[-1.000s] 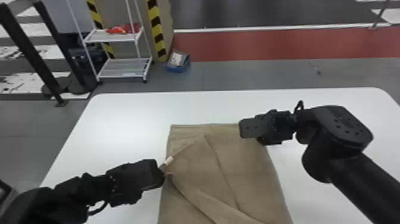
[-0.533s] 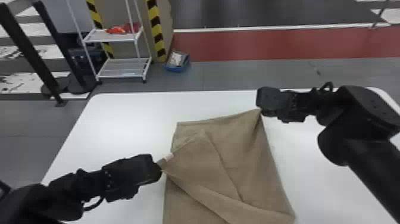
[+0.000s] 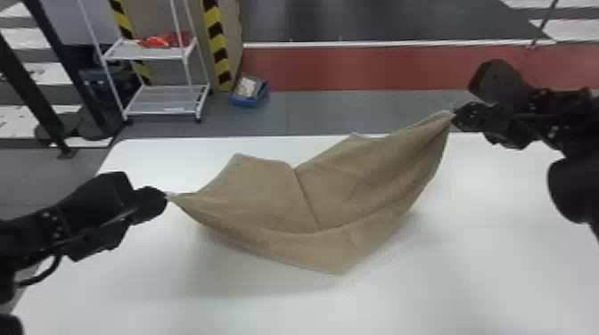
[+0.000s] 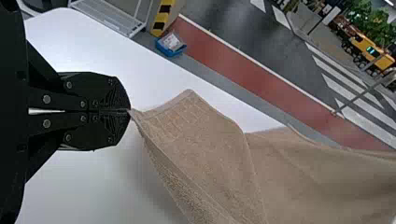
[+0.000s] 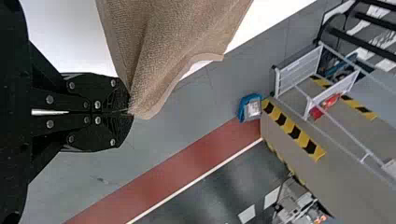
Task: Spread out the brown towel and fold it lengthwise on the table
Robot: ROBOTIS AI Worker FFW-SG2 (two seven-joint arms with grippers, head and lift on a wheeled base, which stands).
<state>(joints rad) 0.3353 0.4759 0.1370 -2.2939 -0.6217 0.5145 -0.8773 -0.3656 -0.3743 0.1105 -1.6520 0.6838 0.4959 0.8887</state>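
Brown cloth is now hanging between the two arms: the towel (image 3: 267, 200), which half a second ago was lying mostly on the bench (image 3: 267, 307), is sagging in a wide hammock above it, its lowest point dipping toward the white top; whether it is touching is hard to tell. The left fingers (image 4: 122, 111) are closing narrowly on one corner, and the right fingers (image 5: 122, 113) are pinching another, higher up and farther out over the bench's far edge. Both arms are holding it well apart, whereas earlier the left was gripping beside the cloth's left side and the right was only starting to lift the far corner. For the task, this is probably meaning that the spreading is under way while the lengthwise fold is still waiting. A crease is running down the middle, so lowering it unevenly could be leaving wrinkles.
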